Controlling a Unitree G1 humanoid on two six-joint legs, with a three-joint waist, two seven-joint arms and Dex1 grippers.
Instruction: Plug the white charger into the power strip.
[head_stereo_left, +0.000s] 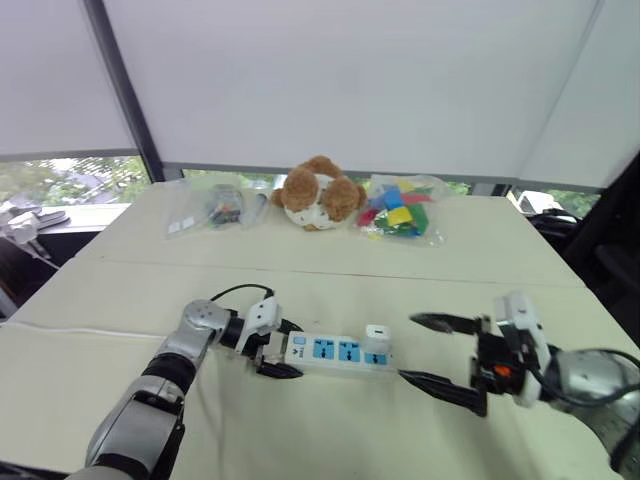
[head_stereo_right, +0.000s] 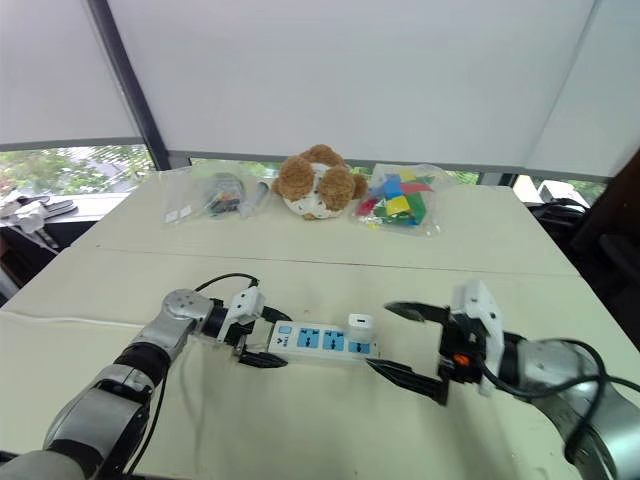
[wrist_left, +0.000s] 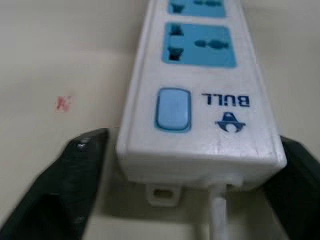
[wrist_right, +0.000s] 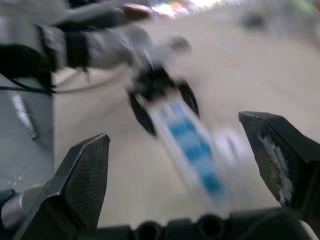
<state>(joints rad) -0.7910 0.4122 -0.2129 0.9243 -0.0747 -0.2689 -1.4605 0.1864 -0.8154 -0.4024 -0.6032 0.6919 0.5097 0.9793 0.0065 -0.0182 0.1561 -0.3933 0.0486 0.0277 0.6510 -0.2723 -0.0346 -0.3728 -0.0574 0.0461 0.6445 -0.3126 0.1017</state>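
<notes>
The white charger (head_stereo_left: 377, 338) stands upright in the rightmost of the 3 blue sockets of the power strip (head_stereo_left: 335, 352), near the middle of the table (head_stereo_left: 300, 420); it looks seated, so the plugging seems done. I judge it light, stiff and smooth, best taken by its 2 flat sides; the strip is rigid, light enough to slide, and wants holding at its switch end. There the left gripper (head_stereo_left: 276, 348) has its black fingers (wrist_left: 65, 185) spread to either side of that end, with gaps showing, so not pinching it; the strip's cord runs off to the left. The right gripper (head_stereo_left: 440, 352), just right of the strip, is spread wide and empty, apart from the charger. Along the far edge lie 2 clear bags: the left bag (head_stereo_left: 205, 208) holds small dark items I cannot identify; the right bag (head_stereo_left: 400, 212) holds coloured blocks; a brown plush toy (head_stereo_left: 318, 193) sits between them.
</notes>
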